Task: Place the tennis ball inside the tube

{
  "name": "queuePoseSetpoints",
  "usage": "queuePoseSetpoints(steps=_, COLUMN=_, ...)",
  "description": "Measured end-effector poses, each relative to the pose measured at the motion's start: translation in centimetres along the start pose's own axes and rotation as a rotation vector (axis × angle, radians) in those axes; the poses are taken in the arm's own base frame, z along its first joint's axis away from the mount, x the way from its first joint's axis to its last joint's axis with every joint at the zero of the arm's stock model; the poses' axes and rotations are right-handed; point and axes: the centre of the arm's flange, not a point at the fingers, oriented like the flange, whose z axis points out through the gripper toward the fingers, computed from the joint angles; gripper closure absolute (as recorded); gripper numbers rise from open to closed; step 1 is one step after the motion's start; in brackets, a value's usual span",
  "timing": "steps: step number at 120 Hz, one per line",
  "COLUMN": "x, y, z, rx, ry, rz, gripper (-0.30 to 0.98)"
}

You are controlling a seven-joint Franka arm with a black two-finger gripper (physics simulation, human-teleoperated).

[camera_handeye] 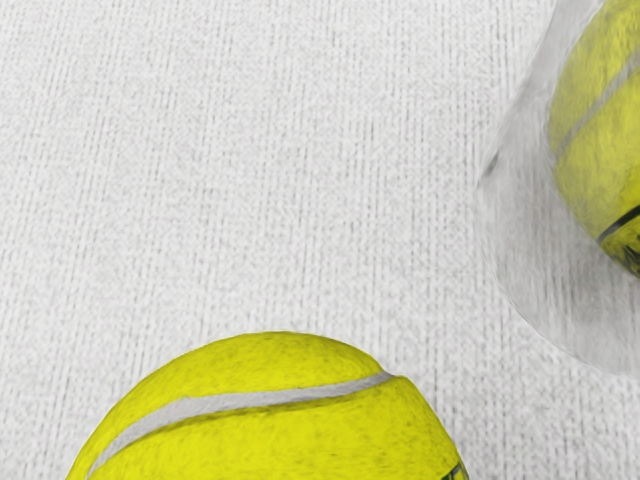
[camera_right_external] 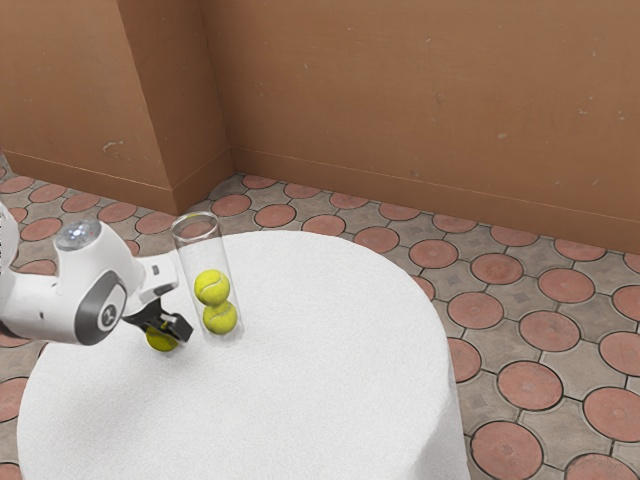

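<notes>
Exterior view: the arm (camera_right_external: 62,300) comes in from this view's left, and its tool (camera_right_external: 170,328) is low over the far-left part of the round, white-covered surface (camera_right_external: 300,400). The tennis ball (camera_right_external: 161,343) is at the tool, partly hidden behind it, outside the tube (camera_right_external: 206,250). Whether the tool is wide, narrow or gripping the ball, I cannot tell; nor can I tell whether the ball touches the surface.

Clear and open at the top, the tube stands on the surface just beside the tool. It already contains two yellow balls, a lower ball (camera_right_external: 220,319) near its base and an upper ball (camera_right_external: 212,288) directly above that one. Above them, the rest of the tube is empty up to the rim.

In the wrist view, the tennis ball is just under the hand, a pale curved seam running across it. Part of the tube is near it, with a strip of white covering visible between them. A ball with a dark marking shows through the tube's clear wall.

Beyond the surface are a patterned tile floor (camera_right_external: 530,385) and a brown wall (camera_right_external: 400,100).
</notes>
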Motion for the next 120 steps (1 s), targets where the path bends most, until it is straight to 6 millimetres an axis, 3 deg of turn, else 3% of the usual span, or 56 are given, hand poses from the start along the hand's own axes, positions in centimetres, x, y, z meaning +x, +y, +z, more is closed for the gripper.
queuePoseSetpoints(steps=23, x=-0.1, y=-0.6, z=0.3, rx=0.006, ry=-0.002, rz=-0.003, gripper=0.18)
queuePoseSetpoints(steps=60, x=0.0, y=-0.8, z=0.1, rx=0.008, ry=0.006, rz=-0.001, gripper=0.33)
queuePoseSetpoints(steps=78, x=0.3, y=-0.8, z=-0.9, rx=0.009, ry=0.018, rz=0.002, gripper=0.32)
queuePoseSetpoints(steps=97, x=1.4, y=-1.7, z=-5.7, rx=0.019, ry=0.066, rz=-0.009, gripper=0.34)
queuePoseSetpoints(steps=120, x=2.3, y=-1.5, z=-15.4, rx=0.019, ry=0.139, rz=-0.003, gripper=0.34)
